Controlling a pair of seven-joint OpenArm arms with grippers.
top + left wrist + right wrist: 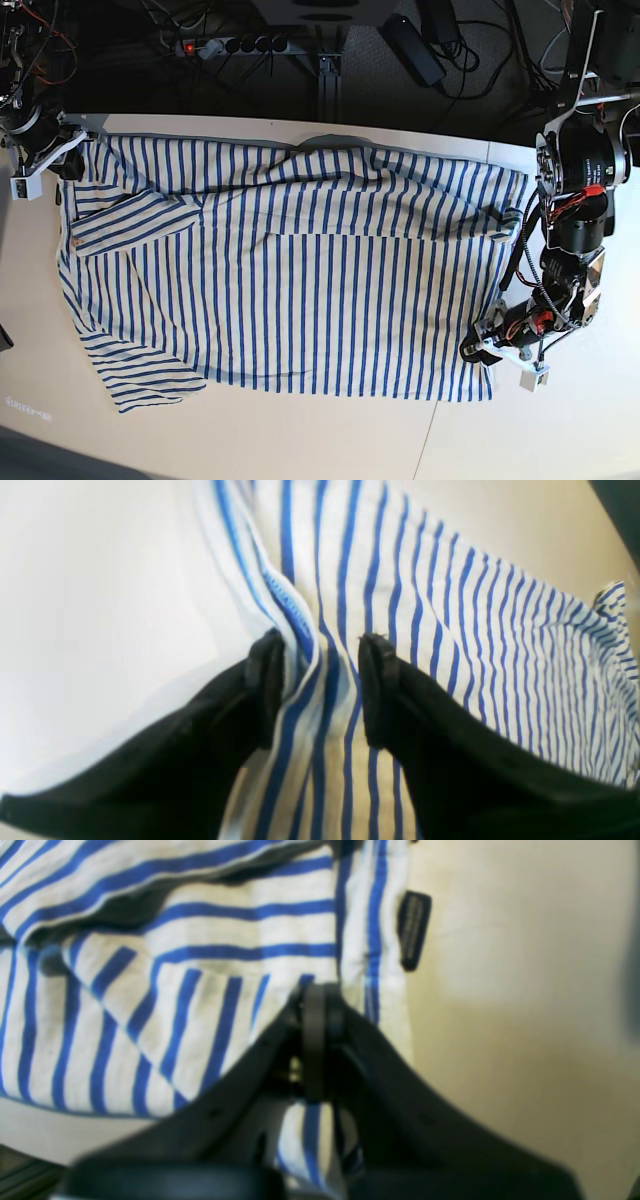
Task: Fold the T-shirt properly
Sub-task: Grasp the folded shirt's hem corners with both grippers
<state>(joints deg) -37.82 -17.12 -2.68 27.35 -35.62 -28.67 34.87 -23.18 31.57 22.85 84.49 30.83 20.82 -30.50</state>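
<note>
The white T-shirt [300, 270] with thin blue stripes lies partly folded on the pale table [330, 440]. In the base view my left gripper [487, 350] is at the shirt's near right corner. In the left wrist view its black fingers [377, 680] stand apart, astride a raised fold of the shirt's edge [305, 645]. My right gripper [63, 165] is at the shirt's far left corner. In the right wrist view it [315, 1000] is shut, with striped cloth [200, 965] pinched between the pads, next to a small dark tag [414, 930].
A power strip [225, 45] and cables [450, 60] lie beyond the table's back edge. The left arm's body [575, 190] stands at the table's right side. Bare table shows in front of the shirt and to its right.
</note>
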